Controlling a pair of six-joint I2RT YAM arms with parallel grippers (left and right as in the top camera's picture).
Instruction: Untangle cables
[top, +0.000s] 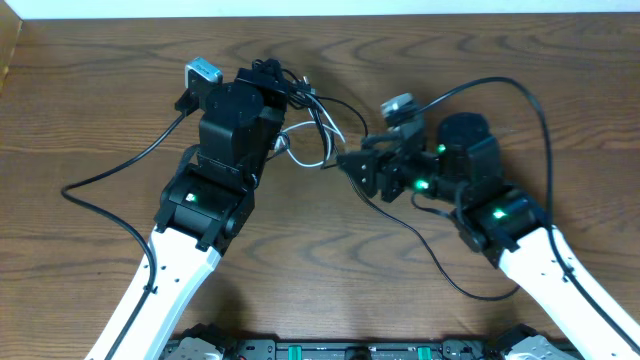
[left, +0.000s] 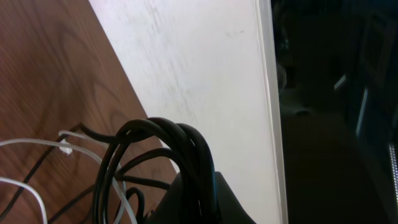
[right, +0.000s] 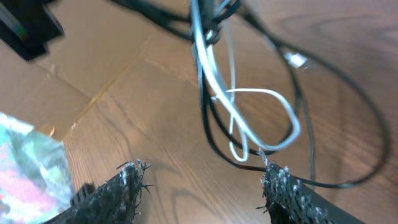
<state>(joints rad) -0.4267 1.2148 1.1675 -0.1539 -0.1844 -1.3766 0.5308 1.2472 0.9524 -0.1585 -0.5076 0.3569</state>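
One wooden table (top: 100, 80) bears the left arm (top: 215, 150) and right arm (top: 480, 200), the tangle between them. The left jaws are clenched on the long black cable (left: 155, 134), its loops bunched. The right jaws gape, released, near the shorter white cable (right: 261, 118).

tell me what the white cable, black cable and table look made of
white cable: likely a plastic or rubber sheath, smooth and slightly glossy; it bends in soft loops.
black cable: a similar flexible sheath, with a faint sheen along its curves.
table: wood or wood-look laminate, matte brown; grain lines show, but the pictures don't settle which.
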